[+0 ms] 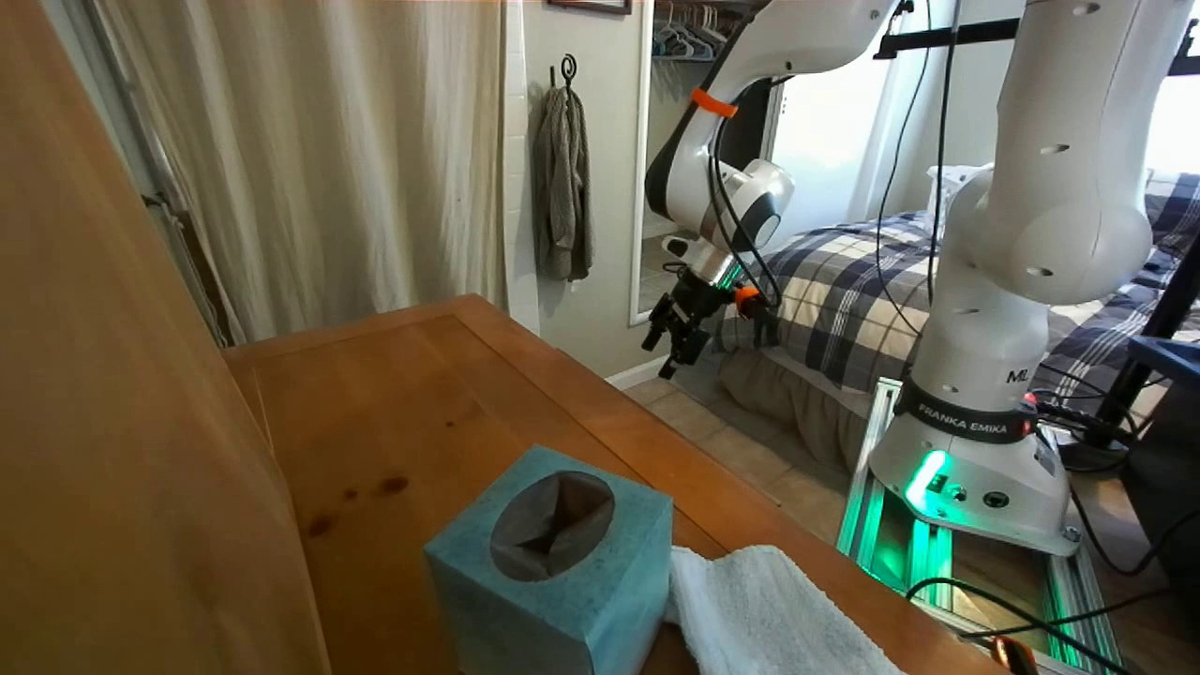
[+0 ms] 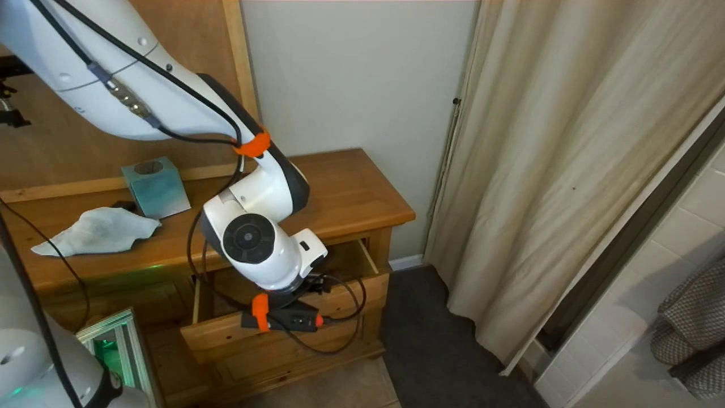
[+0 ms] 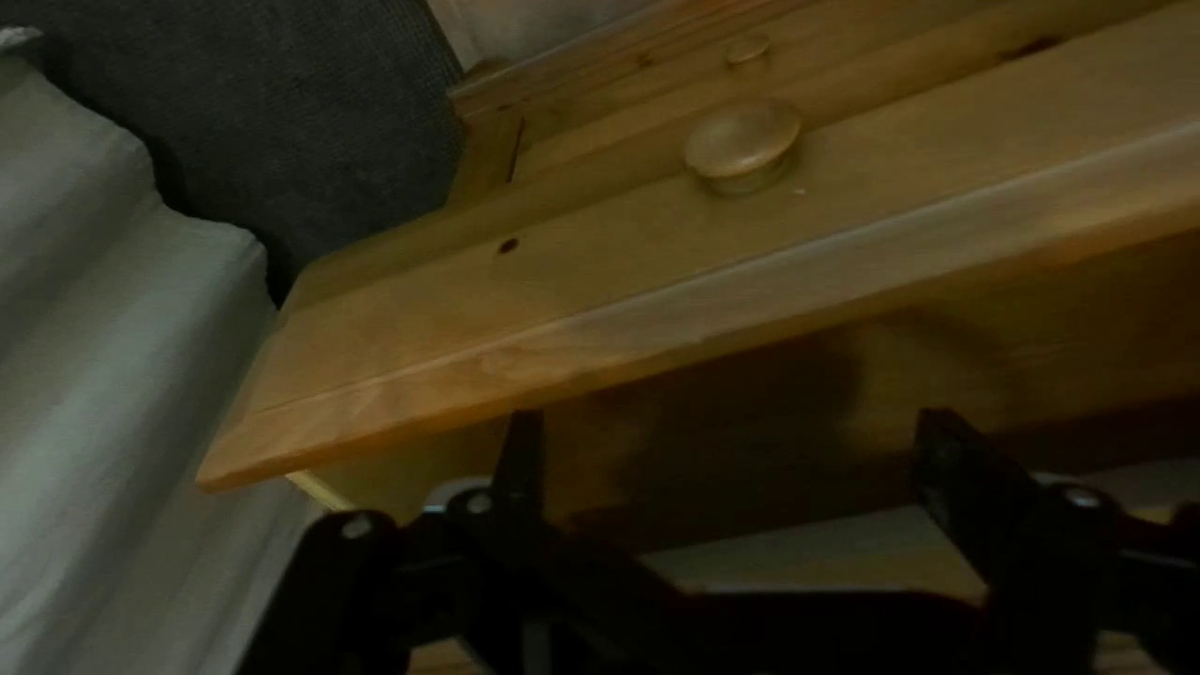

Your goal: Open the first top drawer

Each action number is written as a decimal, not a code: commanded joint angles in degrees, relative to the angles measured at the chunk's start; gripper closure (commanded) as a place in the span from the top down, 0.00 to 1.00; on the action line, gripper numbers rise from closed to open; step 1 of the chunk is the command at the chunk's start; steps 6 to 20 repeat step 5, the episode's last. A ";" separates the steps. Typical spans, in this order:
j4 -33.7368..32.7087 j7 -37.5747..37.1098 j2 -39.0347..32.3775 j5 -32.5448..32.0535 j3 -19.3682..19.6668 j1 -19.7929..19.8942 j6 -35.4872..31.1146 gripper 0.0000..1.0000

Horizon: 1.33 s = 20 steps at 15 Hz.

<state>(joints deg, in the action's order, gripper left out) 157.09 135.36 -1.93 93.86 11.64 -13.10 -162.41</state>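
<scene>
The top drawer [image 2: 362, 289] of the wooden dresser is pulled out, and part of its inside shows. In the wrist view the drawer front [image 3: 525, 309] runs across the middle, with a round wooden knob [image 3: 745, 145] on its face. My gripper [image 3: 731, 417] is open, with nothing between its fingers. Its fingertips overlap the drawer's dark inside, beyond the front's upper edge; I cannot tell whether they touch it. In an exterior view the open gripper [image 1: 660, 358] hangs past the dresser top's edge. In an exterior view the wrist hides the fingers above the drawer.
A blue tissue box [image 1: 553, 562] and a white cloth [image 2: 105, 231] lie on the dresser top [image 2: 351, 187]. A lower knob [image 3: 747, 49] sits below the drawer. A curtain [image 2: 544, 170] hangs beside the dresser. Black cables [image 2: 351, 317] loop around the wrist.
</scene>
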 commanded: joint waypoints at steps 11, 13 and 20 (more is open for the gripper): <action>-0.13 -8.53 0.62 -11.01 0.76 0.51 8.10 1.00; -0.13 -8.53 0.62 -11.01 0.76 0.51 8.10 1.00; -0.13 -8.53 0.62 -11.01 0.76 0.51 8.10 1.00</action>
